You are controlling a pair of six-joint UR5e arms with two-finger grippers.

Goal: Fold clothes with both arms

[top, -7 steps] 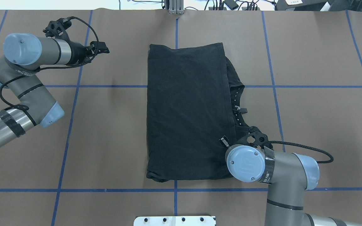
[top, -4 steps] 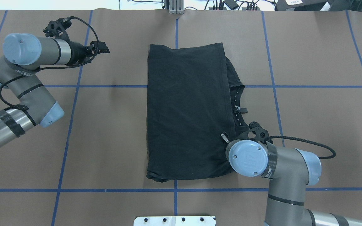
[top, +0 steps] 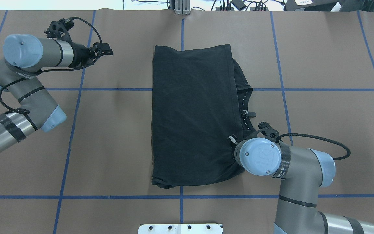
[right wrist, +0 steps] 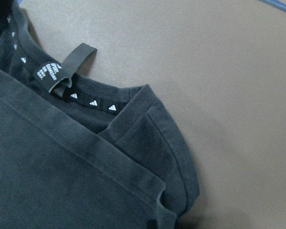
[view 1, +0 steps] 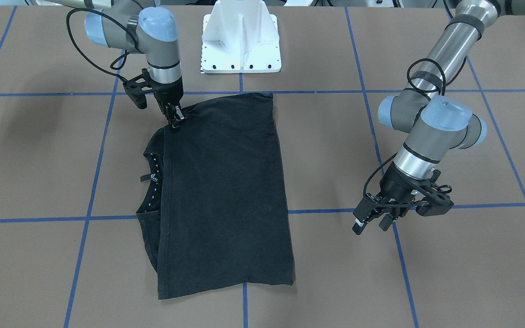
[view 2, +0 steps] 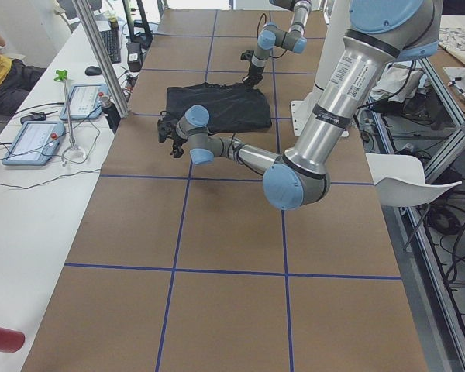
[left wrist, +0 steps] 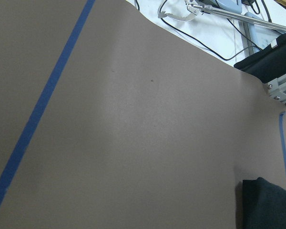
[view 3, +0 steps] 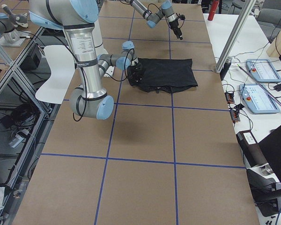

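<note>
1 flat, rectangular black cotton T-shirt [top: 193,113]

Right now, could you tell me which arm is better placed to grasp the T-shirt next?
Right: the right end effector sits at the T-shirt's collar-side edge, while the left end effector hangs over the table, far from it.

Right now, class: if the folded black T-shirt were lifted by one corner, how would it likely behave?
The T-shirt would probably droop and unfold, since it lies flat in soft, creased layers. It is likely light for its size: the hem looks thin in the right wrist view.
</note>
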